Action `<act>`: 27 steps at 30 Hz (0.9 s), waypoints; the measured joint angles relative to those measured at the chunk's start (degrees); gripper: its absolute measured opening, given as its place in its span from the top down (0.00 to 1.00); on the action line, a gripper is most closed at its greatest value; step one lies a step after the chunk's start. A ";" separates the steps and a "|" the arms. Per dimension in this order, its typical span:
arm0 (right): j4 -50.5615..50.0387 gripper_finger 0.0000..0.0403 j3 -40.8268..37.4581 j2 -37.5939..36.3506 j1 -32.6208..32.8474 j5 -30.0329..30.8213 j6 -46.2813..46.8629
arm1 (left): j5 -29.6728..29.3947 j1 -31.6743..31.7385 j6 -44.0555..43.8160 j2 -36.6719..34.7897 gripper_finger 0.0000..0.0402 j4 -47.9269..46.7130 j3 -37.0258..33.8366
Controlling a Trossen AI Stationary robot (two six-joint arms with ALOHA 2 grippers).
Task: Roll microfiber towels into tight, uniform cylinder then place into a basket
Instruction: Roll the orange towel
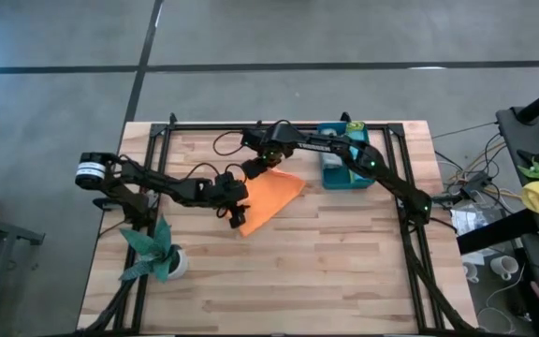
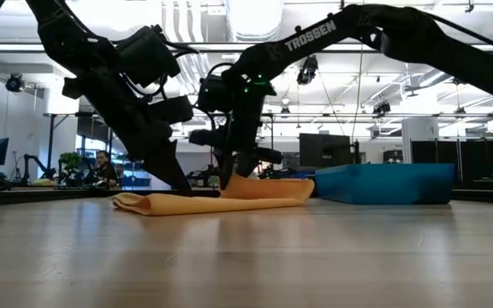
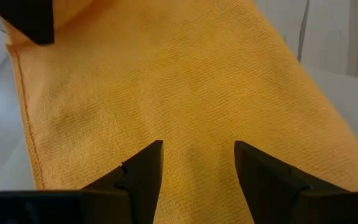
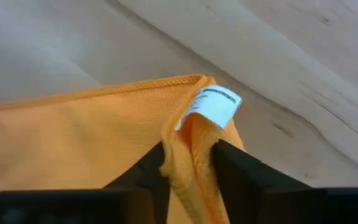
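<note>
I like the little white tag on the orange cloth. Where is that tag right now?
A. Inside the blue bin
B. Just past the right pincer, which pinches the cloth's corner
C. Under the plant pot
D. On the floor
B: the right wrist view shows the white tag at the corner of the orange towel, with that corner bunched in the right pincer.

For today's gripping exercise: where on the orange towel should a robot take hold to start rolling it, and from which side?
Grip the corner with the white label, coming from above. The orange towel lies flat on the table, so only a bunched edge gives anything to pinch. The right gripper already has its jaws around that fold; the left gripper is open above the cloth's middle.
</note>
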 joint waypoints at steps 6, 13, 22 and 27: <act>0.02 0.59 0.49 0.00 0.13 -9.61 1.37 | 0.00 0.00 0.02 0.00 0.55 0.01 0.00; -1.25 0.53 4.36 -0.05 -0.26 -10.25 -13.73 | -0.02 0.00 -0.02 0.00 0.55 0.00 0.00; -19.41 0.51 6.87 -3.93 -0.31 0.90 -40.70 | -0.02 0.00 -1.55 0.00 0.55 -0.08 -0.22; -22.71 0.43 3.94 -4.02 -1.77 0.65 -46.83 | -0.84 0.00 -1.53 0.00 0.55 -0.05 -0.31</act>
